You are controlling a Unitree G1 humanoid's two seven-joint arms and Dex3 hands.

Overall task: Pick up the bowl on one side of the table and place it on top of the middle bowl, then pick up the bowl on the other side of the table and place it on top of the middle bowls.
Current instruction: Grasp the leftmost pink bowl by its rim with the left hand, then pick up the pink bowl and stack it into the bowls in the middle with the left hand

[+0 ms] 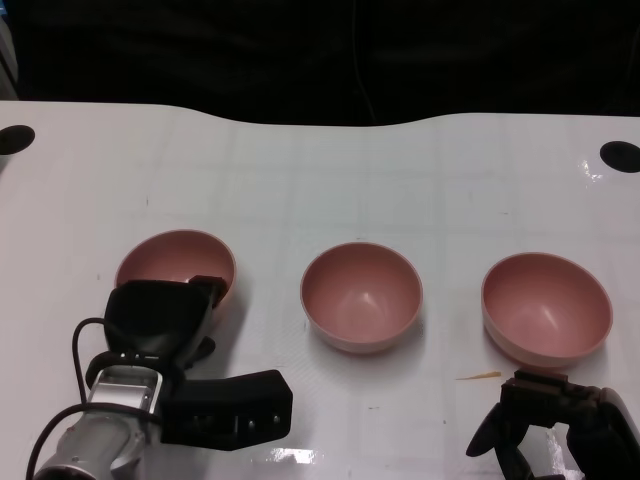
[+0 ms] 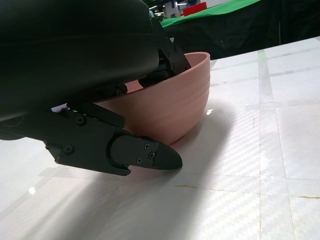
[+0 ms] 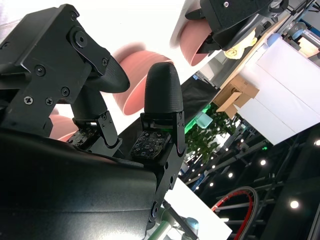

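Three pink bowls stand in a row on the white table [image 1: 300,170]: a left bowl [image 1: 170,258], a middle bowl [image 1: 361,297] and a right bowl [image 1: 546,307]. My left hand [image 1: 160,318] lies over the near rim of the left bowl [image 2: 172,107]. Its fingers [image 2: 165,62] reach over the rim into the bowl. Its thumb [image 2: 145,155] stays low outside, by the table. The bowl sits on the table. My right hand [image 1: 555,425] is just in front of the right bowl, fingers [image 3: 162,85] nearly closed, holding nothing.
Two dark round holes [image 1: 14,138] [image 1: 619,154] mark the table's far corners. A small yellowish sliver [image 1: 478,376] lies in front of the right bowl. The table's far edge borders a dark background.
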